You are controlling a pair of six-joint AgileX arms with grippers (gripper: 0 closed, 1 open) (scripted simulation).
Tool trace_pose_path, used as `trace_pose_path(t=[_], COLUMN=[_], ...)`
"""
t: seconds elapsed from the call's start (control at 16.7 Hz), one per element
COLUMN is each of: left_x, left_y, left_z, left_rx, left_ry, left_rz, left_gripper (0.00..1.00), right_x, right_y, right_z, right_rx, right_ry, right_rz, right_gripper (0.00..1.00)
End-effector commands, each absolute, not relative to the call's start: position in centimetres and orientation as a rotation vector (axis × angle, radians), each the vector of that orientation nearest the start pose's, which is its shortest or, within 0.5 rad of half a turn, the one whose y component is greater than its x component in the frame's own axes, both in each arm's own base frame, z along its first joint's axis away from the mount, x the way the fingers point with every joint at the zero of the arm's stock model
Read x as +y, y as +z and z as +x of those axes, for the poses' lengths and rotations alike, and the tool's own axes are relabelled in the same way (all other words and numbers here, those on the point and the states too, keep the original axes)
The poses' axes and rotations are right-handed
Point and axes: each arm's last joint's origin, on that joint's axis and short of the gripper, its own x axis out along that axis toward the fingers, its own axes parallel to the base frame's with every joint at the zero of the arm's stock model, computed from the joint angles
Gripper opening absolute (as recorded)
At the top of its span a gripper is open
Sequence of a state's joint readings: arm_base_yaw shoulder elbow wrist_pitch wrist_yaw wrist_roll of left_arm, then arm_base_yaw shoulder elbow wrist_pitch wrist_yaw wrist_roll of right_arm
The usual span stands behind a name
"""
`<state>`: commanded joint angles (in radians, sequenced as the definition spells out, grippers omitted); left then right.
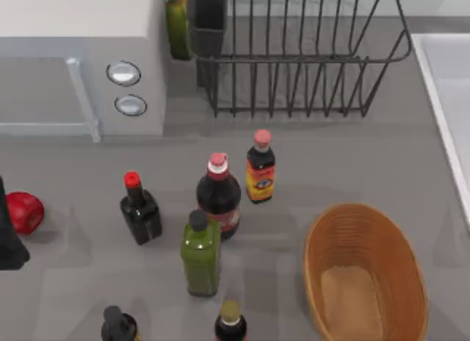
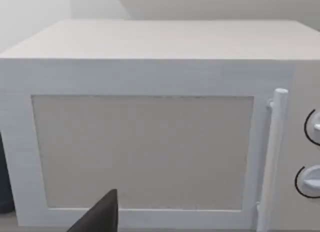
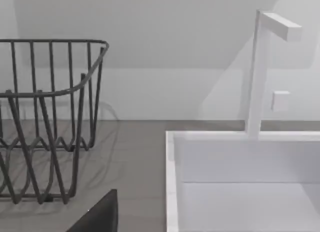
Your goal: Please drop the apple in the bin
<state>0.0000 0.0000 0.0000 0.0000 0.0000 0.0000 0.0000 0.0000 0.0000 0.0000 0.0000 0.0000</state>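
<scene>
at the table's left edge the apple (image 1: 24, 211) sits beside the left arm (image 1: 7, 238); finger opening cannot be told.

Top view looks down at a slant on the tabletop (image 1: 411, 135). Left wrist view faces the microwave (image 2: 150, 142) door level and close; the microwave occupies the tabletop's rear left corner. Right wrist view faces the sink (image 3: 240, 182) and dish rack (image 3: 45, 117), both along the rear right.
</scene>
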Motion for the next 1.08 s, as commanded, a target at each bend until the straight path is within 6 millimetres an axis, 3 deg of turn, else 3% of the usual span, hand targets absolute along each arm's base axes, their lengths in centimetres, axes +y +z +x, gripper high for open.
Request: trace_pose_path(t=[0.24, 0.6, 0.84, 1.08], left_x=[-0.1, -0.1, -0.1, 0.0], left_y=[16.6, 21.0, 22.4, 21.3], left_z=[10.6, 12.4, 17.0, 22.8], left_rx=[0.023, 0.309, 0.694, 1.089], left_ry=[0.000, -0.017, -0.068, -0.152], left_rz=[0.010, 0.105, 0.187, 0.256], left_gripper=[1.00, 1.00, 1.00, 1.00], right_x=[-0.1, -0.1, -0.1, -0.1], right_y=[16.0, 16.0, 16.0, 16.0], right_z=[10.6, 10.6, 10.6, 10.6], right_rx=[0.000, 0.000, 0.000, 0.000], right_ry=[0.000, 0.000, 0.000, 0.000], right_rz=[0.000, 0.000, 0.000, 0.000], right_gripper=[1.00, 1.00, 1.00, 1.00])
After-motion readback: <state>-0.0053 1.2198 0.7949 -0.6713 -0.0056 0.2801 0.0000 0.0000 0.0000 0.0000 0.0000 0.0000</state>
